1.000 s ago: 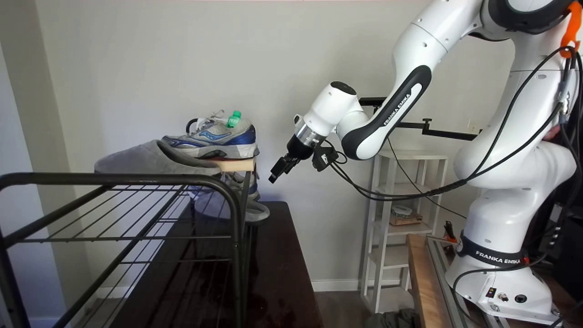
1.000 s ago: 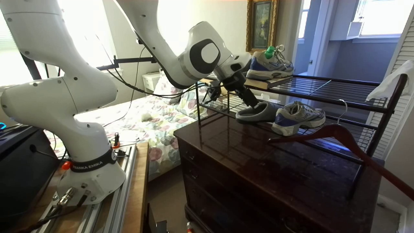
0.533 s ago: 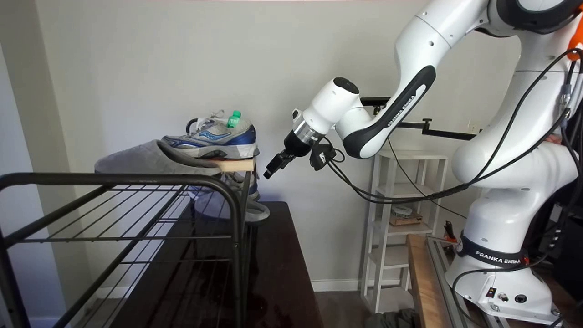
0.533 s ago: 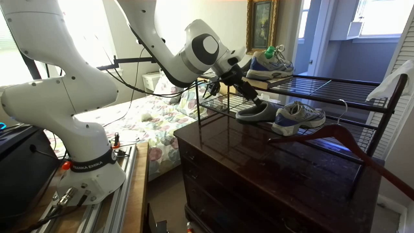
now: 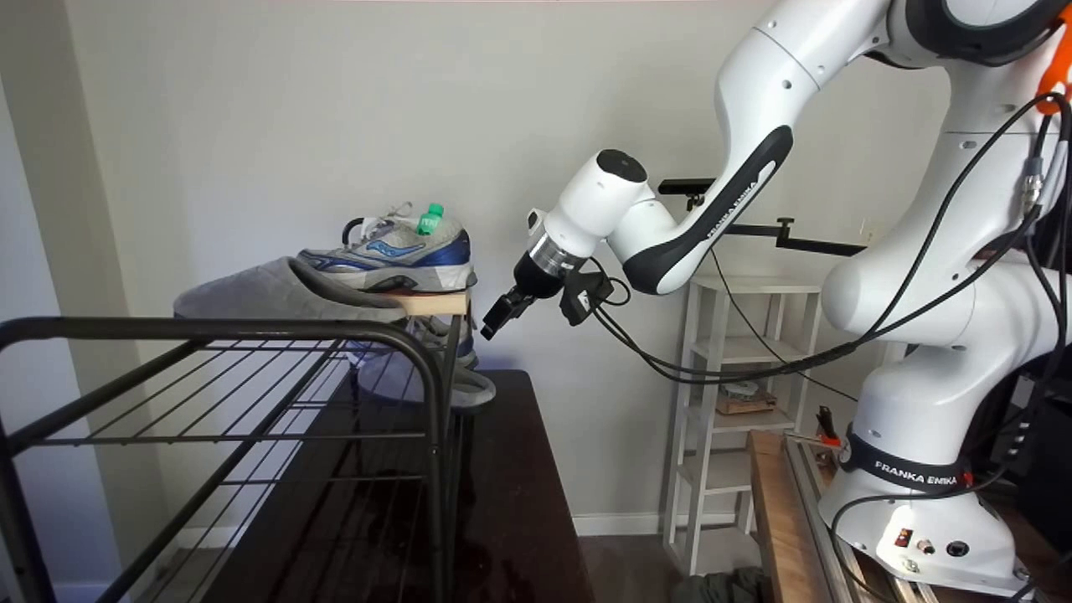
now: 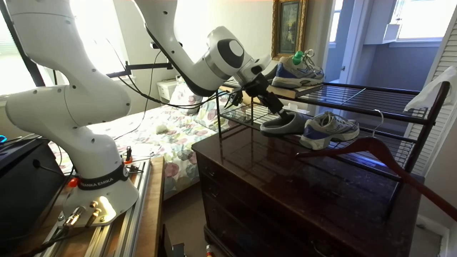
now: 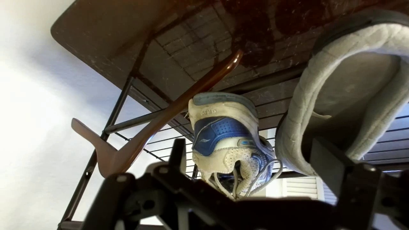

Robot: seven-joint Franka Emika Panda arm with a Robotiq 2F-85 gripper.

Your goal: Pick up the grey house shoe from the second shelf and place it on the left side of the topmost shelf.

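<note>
Taking the wrist view as the dial, the grey house shoe (image 7: 351, 86) lies near three o'clock, its mouth facing out; it sits on the second shelf (image 6: 399, 151), heel jutting past the front edge. The gripper (image 7: 249, 153) stands at six o'clock, fingers spread and holding nothing. The white-and-blue sneaker (image 7: 227, 137) shows in the gap between them, while the finger towards four o'clock overlaps the shoe's mouth. Whether that finger is inside the mouth or only in front of it is hard to tell; in an exterior view the fingertips (image 5: 491, 328) show above the heel, apart from it.

The step in hand looks like lining up the grasp. A sound way is to shift the gripper towards two o'clock in the wrist view until one side wall of the shoe stands between the fingers, then go deep, since soft fabric may fold under a shallow pinch. Keep the outer finger off the sneaker just beside. Once gripped, the shoe should come straight out from under the topmost shelf (image 6: 375, 100) before rising, or its toe may catch.
</note>
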